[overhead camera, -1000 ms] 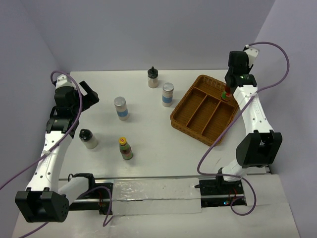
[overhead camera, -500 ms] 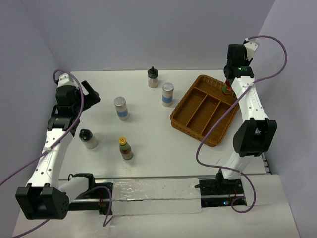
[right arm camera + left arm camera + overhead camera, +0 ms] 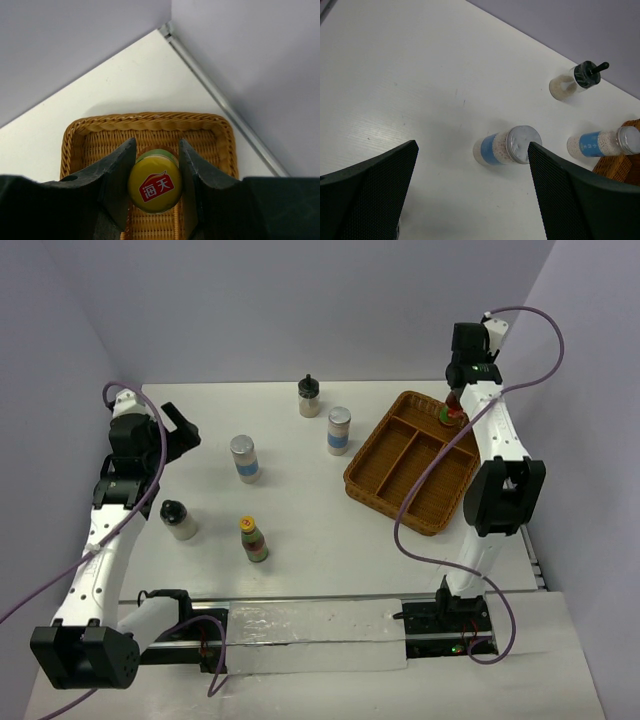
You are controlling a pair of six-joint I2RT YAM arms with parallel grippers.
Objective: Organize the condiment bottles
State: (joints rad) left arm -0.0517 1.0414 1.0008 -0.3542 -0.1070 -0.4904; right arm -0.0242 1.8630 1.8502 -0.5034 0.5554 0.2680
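My right gripper (image 3: pixel 455 403) is shut on a slim yellow-capped bottle (image 3: pixel 451 416) and holds it upright over the far corner of the wicker basket (image 3: pixel 352 478). In the right wrist view the yellow cap (image 3: pixel 154 184) sits between the fingers, above the basket's end compartment (image 3: pixel 150 120). My left gripper (image 3: pixel 180 428) is open and empty at the table's left. On the table stand two silver-lidded bottles (image 3: pixel 244 457) (image 3: pixel 339 430), two black-capped bottles (image 3: pixel 309 397) (image 3: pixel 178 520) and a second yellow-capped bottle (image 3: pixel 253 539). The left wrist view shows a silver-lidded bottle (image 3: pixel 505 146) ahead of the open left gripper (image 3: pixel 472 195).
The basket has three long compartments and one end compartment; the long ones hold nothing. The back wall stands just behind the basket and the right wall beside it. The left wrist view also shows the other silver-lidded bottle (image 3: pixel 602 142), a black-capped bottle (image 3: pixel 572 82) and the basket's corner (image 3: pixel 625 167).
My right gripper has carried the yellow-capped bottle farther back and a little left, to the basket's far corner. The left arm has barely moved.
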